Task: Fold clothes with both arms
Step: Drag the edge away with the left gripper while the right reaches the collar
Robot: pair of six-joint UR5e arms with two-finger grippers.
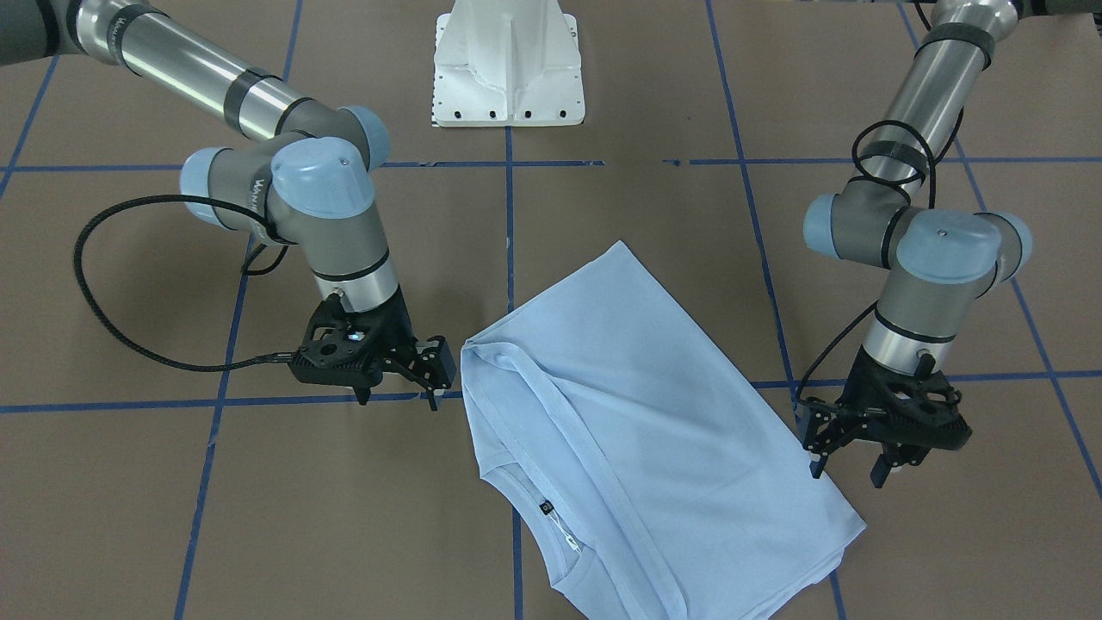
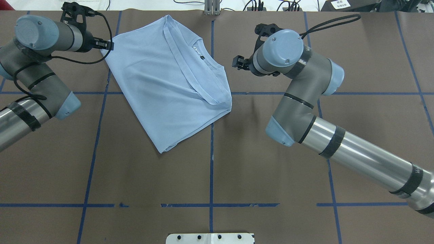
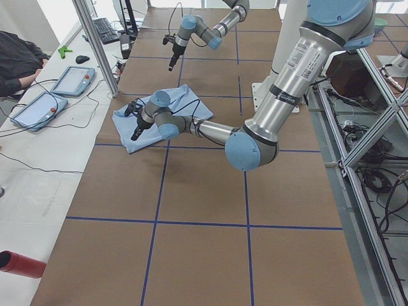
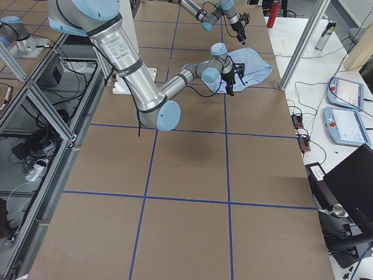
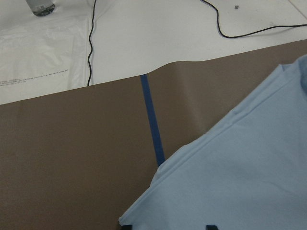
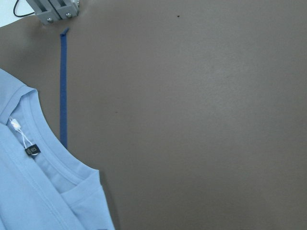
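Folded T-shirt [image 1: 637,405], neckline end cut off, left hand [image 1: 846,476] spread beside it

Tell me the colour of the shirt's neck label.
The neck label is black, clearest in the right wrist-mounted view.

Folded pale-blue T-shirt [image 1: 637,413] on brown table [image 1: 172,517], left hand [image 1: 848,472] spread at its edge

Overhead: bare brown table [image 2: 237,169] lies open from 5 to 7 o'clock of the folded T-shirt [image 2: 169,81]; the right arm [image 2: 339,145] bars 3 to 4, the left gripper [image 2: 109,45] crowds its 10 o'clock corner.
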